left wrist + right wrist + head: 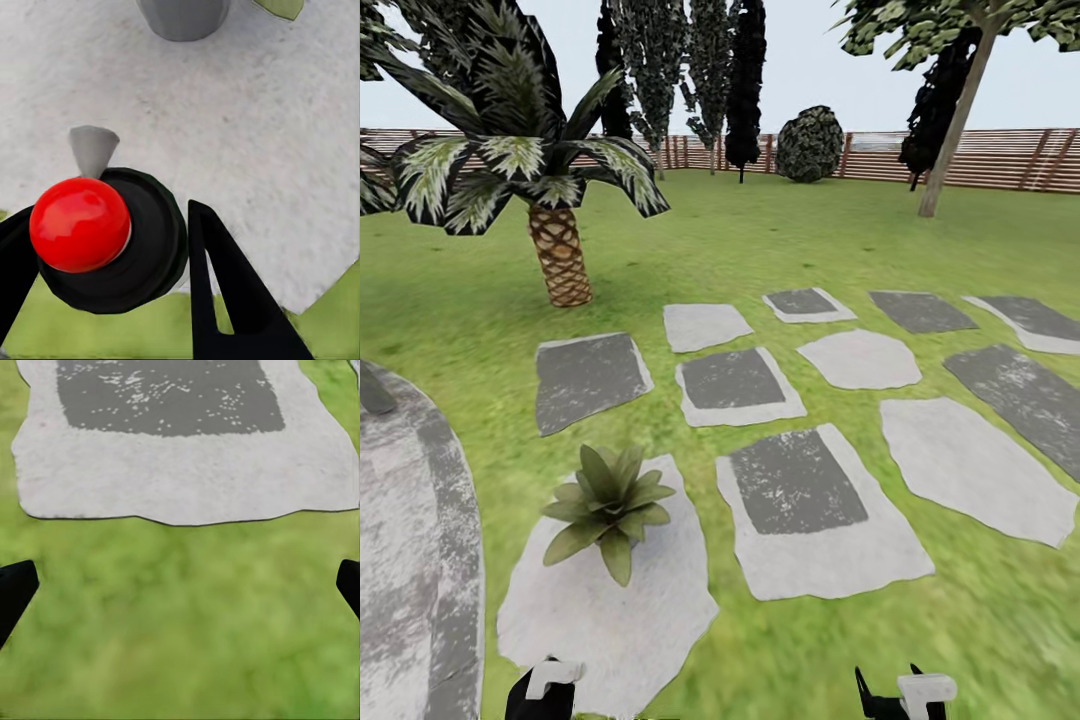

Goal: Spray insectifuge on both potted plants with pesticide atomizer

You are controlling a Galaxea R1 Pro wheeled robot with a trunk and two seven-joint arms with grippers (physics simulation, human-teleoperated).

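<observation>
Left gripper (109,214) shut round the atomizer (154,247): dark and round, red ball on top, grey nozzle aimed toward the pot (184,19). Looks small, light and hard, maybe slippery. Best held round the middle, firm but not too tight. Plant (610,505) near left, sitting on a pale stone (610,625). Right gripper (180,585) wide open, holding nothing, above grass (810,650). Lots of room right and far. Palm (560,255) far left.
</observation>
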